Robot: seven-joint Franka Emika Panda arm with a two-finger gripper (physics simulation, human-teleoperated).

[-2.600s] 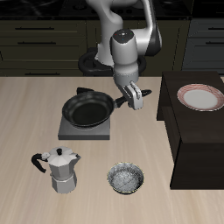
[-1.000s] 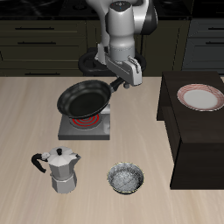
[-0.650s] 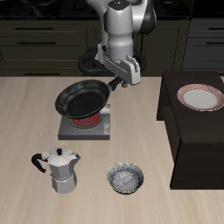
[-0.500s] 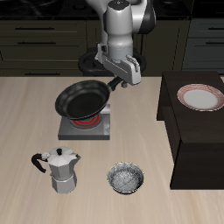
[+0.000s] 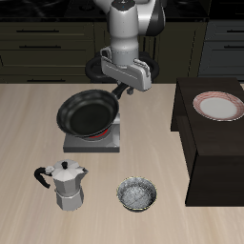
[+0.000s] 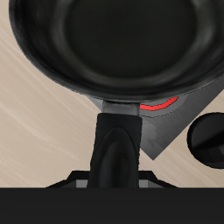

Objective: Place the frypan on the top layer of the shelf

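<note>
Frypan point(image 5: 87, 113): one only, round and black, held up in the air above the grey burner plate point(image 5: 93, 141), its bowl tilted so the inside faces the table's front edge. Its long handle runs up and back to the tool point(image 5: 128, 84), which is clamped shut on the handle's far end; in the wrist view the handle point(image 6: 115, 150) passes straight into the tool's grip while the pan's black bowl point(image 6: 121, 41) fills most of the view, and a sliver of red coil point(image 6: 157, 107) shows beneath its rim.

Counted on the table point(image 5: 29, 133): one burner plate, one silvery moka pot point(image 5: 65, 185) with a black side handle nearer the front edge, and one small silvery bowl point(image 5: 137, 194) beside the pot. One shelf point(image 5: 212, 152), dark and boxy, stands well apart from the pan at the table's side; on its flat top lies one pink-rimmed plate point(image 5: 218, 105).

The arm point(image 5: 129, 29) comes down from the back of the table, its white upper link nearly upright over the burner, the wrist bent so the tool points nearly straight down onto the pan's handle. The pan touches nothing but the tool.
</note>
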